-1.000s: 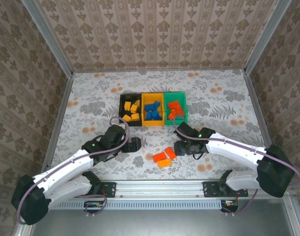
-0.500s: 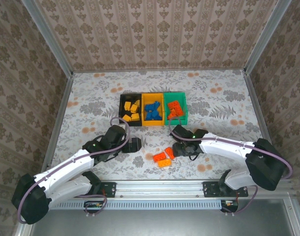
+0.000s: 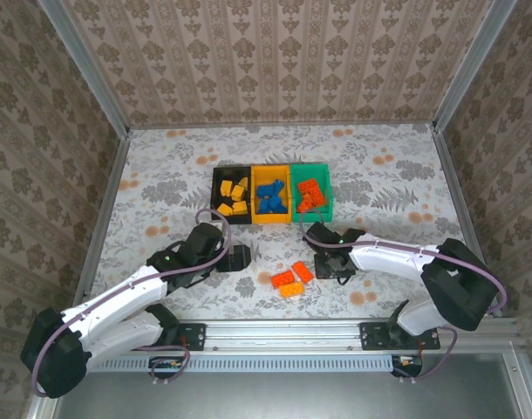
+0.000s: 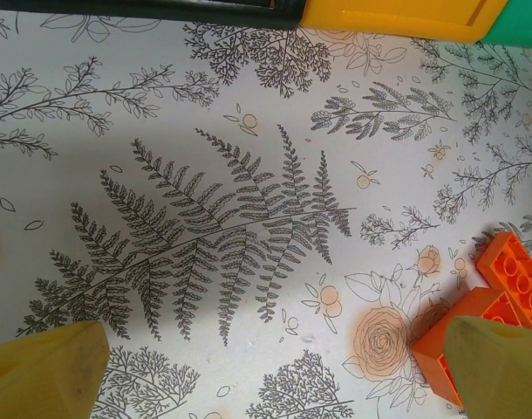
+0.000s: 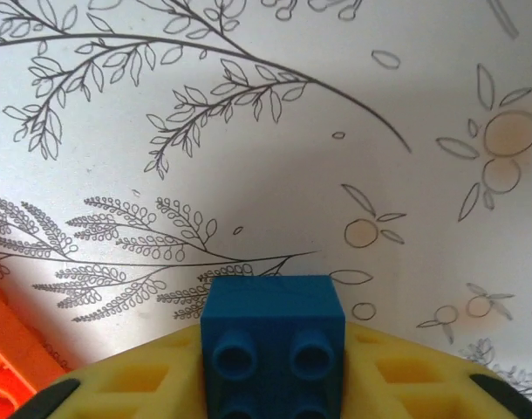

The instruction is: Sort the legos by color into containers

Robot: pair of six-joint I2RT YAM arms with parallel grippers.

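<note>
**Right hand.** The right hand (image 3: 327, 264) is closed on one small blue plastic brick (image 5: 273, 336). The brick's studded face points toward the wrist camera, and it is clamped between the hand's yellow ribbed fingers (image 5: 135, 384). The hand sits low over the floral-printed counter (image 3: 397, 201). Whether the brick touches the surface cannot be told. Four studs show and the rest is cut off, so the brick's long axis cannot be determined.

**Left hand.** The left hand (image 3: 240, 257) is fully open and holds nothing. Its yellow fingertips (image 4: 497, 367) stand well apart above bare counter.

**Bins.** Three open-topped rectangular plastic bins stand side by side beyond both hands.
- The black bin (image 3: 214, 196) holds yellow-orange bricks.
- The yellow-orange bin (image 3: 271, 219) holds blue bricks.
- The green bin (image 3: 328, 202) holds red-orange bricks.

**Controlling relation.** The yellow-orange bin lies farther from the arm bases than the right hand and to its left. The green bin stands almost straight beyond the hand. The carry therefore likely needs a lift above the bin walls, then travel forward and leftward past the green bin's near corner.

**Remaining work.** A cluster of loose red-orange and yellow-orange bricks (image 3: 290, 281) lies between the two hands, just beside the right one.

**Materials.** The bricks are rigid, glossy moulded plastic with flat sides, which should hold firmly in the grip.
</note>
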